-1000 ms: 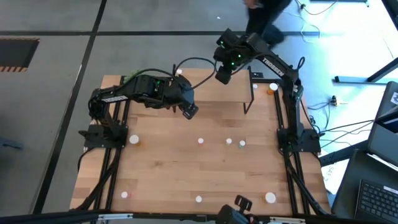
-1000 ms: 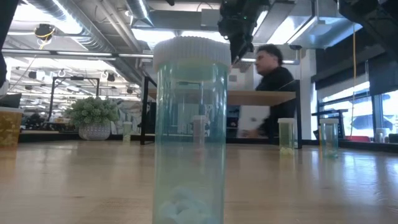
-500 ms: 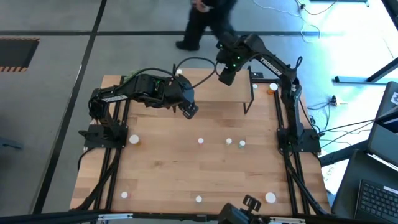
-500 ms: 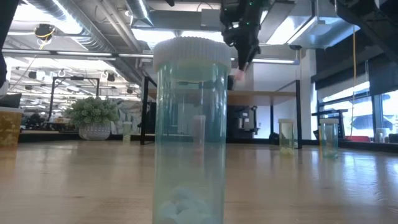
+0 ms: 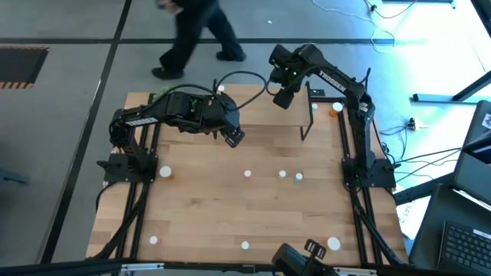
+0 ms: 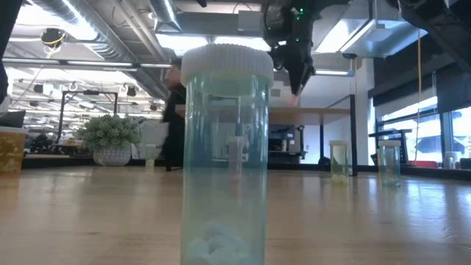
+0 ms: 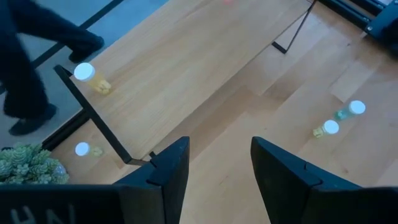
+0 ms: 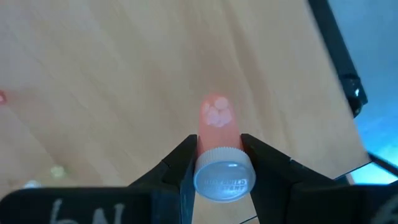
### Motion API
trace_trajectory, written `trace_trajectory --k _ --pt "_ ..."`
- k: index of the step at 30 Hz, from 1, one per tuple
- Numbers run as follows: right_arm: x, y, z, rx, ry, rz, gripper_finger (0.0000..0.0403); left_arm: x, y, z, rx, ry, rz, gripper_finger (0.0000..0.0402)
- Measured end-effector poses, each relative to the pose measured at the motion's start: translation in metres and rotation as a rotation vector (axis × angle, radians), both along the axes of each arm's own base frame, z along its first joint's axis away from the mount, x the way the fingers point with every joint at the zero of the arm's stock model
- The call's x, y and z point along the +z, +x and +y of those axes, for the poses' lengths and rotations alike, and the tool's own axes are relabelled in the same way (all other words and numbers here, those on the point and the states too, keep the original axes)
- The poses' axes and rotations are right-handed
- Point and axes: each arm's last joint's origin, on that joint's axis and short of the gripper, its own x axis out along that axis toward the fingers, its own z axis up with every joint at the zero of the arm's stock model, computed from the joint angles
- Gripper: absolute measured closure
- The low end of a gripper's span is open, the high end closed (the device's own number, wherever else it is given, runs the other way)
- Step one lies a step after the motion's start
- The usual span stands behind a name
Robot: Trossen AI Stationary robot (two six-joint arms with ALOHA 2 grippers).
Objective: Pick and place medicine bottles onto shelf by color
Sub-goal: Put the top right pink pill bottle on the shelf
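My right gripper (image 8: 217, 140) hangs over the shelf (image 5: 259, 115), a light-wood board on thin black legs at the table's far side. It is shut on a pink-red medicine bottle (image 8: 216, 119) with a pale cap (image 8: 224, 178). My left gripper (image 7: 221, 148) stands open and holds nothing, raised above the table left of the shelf's near edge (image 5: 235, 137). A yellowish bottle (image 7: 93, 76) stands on the shelf's far left part. Several small bottles stand on their bases on the table, among them a green one (image 7: 353, 110) and a yellowish one (image 7: 328, 129). My right gripper pinches the pink-red bottle between its two fingers (image 8: 186, 155), on the bottle's sides just under the cap (image 8: 205, 144). The fingers come from above and point down. The bottle hangs upright below them, cap up, clear of the shelf board (image 8: 112, 74).
A tall greenish bottle (image 6: 224, 147) stands close before the low camera. More bottles are scattered on the table (image 5: 165, 172) (image 5: 334, 243), and an orange one (image 5: 336, 107) stands right of the shelf. A potted plant (image 7: 25, 169) sits at the far left. A person (image 5: 192, 31) walks beyond the table.
My right gripper has sunk toward the shelf with the pink-red bottle, shifted a little toward the table's right edge, and tipped until it points straight down. The bottle stays in its hold. The person behind the table has walked to the left.
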Motion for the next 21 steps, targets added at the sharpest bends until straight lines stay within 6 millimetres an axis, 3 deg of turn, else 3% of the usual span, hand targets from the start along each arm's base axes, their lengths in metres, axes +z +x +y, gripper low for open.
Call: trace_trajectory --k 7,21 --pt "-0.0095 -0.0007 -0.0008 -0.002 -0.002 0.047 0.0283 0.0 0.0 0.0 0.0 0.0 0.0 0.0235" --pt "-0.0094 -0.0079 -0.01 -0.036 -0.071 0.102 0.0283 0.0 0.0 0.0 0.0 0.0 0.0 0.0235"
